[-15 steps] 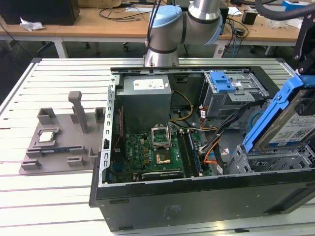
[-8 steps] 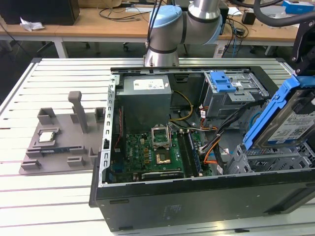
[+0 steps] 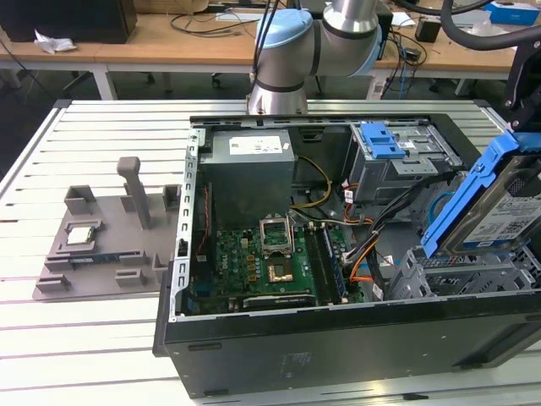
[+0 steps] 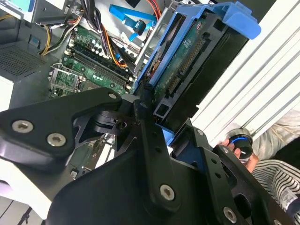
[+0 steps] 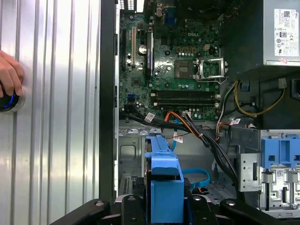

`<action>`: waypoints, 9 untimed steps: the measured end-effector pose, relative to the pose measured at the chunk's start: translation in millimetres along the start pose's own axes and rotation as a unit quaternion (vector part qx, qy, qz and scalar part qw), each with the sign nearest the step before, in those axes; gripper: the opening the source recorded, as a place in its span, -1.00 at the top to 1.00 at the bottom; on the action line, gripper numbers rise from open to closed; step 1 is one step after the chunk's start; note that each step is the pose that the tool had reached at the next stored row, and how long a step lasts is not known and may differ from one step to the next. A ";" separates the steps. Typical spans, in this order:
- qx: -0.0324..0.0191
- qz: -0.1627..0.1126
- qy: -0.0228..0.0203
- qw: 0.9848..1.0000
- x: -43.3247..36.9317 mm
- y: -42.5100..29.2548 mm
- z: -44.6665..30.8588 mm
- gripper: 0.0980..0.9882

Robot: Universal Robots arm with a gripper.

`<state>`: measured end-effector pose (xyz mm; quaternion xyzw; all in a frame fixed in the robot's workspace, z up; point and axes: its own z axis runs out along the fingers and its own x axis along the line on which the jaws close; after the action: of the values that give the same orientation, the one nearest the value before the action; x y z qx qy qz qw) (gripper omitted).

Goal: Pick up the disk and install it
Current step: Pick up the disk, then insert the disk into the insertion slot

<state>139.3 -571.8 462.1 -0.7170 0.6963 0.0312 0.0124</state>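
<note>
Clamps disk [image 3: 507, 207] in gripper [image 5: 164, 202], fingers closed on blue carrier frame. Holds it aloft at exterior view's right, over open computer case [image 3: 338, 347], just above grey drive cage [image 3: 444, 271]. Stands it on edge, long axis steeply tilted, lower end toward case interior, upper end outward, label side visible in exterior view. Inside case: green motherboard [image 3: 254, 262], grey power supply [image 3: 249, 165], bundled cables [image 3: 372, 245], blue latch [image 3: 385, 139]. On grey fixture [image 3: 101, 254] beside case: small processor chip [image 3: 82, 235]. Hand [image 5: 8, 70] on blue-lit button [image 5: 7, 101], on table [image 3: 84, 338].
</note>
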 end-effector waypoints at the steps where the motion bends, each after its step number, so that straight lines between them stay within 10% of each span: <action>1: 0.000 0.000 0.000 1.000 0.0 0.0 0.0 0.40; 9: 0.000 0.000 0.000 1.000 0.0 -0.2 0.0 0.40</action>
<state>139.5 -571.7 462.1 -0.7170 0.6963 0.0312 0.0124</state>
